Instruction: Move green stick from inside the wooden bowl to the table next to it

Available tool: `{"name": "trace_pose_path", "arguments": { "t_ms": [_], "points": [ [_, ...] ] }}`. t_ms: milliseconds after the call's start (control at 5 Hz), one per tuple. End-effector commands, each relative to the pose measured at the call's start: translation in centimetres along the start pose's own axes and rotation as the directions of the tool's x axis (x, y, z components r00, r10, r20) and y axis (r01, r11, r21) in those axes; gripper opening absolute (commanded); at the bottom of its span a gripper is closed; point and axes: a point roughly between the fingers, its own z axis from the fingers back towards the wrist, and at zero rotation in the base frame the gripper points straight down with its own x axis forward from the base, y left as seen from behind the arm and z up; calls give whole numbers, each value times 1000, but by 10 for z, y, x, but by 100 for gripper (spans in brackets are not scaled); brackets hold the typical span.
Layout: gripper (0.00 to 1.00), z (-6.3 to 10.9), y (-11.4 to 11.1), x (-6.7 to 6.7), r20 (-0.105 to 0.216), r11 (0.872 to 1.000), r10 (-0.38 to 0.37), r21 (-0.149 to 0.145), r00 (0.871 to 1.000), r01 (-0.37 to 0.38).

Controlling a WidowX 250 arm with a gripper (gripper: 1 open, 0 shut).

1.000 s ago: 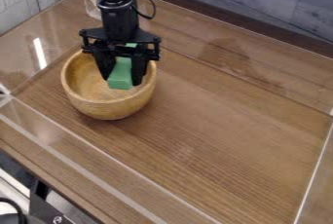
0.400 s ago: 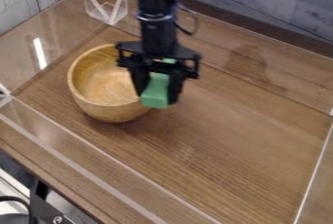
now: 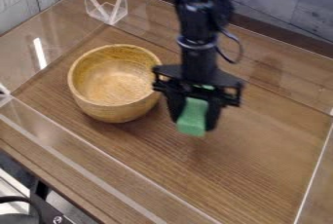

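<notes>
The green stick (image 3: 194, 117) hangs just above the table (image 3: 260, 169), to the right of the wooden bowl (image 3: 112, 82). My gripper (image 3: 197, 103) is shut on the stick's upper part, with the black fingers on either side of it. The bowl's inside shows bare wood with nothing in it. The black arm rises from the gripper toward the top of the camera view. Whether the stick's lower end touches the tabletop I cannot tell.
Clear acrylic walls (image 3: 78, 165) run along the table's edges, close to the bowl's left and front. A small clear stand (image 3: 107, 9) sits at the back left. Brown tabletop stretches to the right and front of the gripper.
My gripper has lifted the green stick out of the bowl and carried it right and forward, past the rim, to a spot over the table beside the bowl.
</notes>
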Motion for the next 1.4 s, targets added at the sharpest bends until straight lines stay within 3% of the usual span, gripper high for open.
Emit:
{"name": "trace_pose_path", "arguments": {
  "t_ms": [0,400,600,1200],
  "points": [
    [0,-1,-13,-1,38,1000,-4,-13,999,4],
    [0,-15,-10,-9,29,998,-59,-5,998,60],
    [100,-19,-5,-11,24,998,-65,-1,998,65],
    [100,-12,4,-10,29,998,-59,1,998,59]
  ]
}}
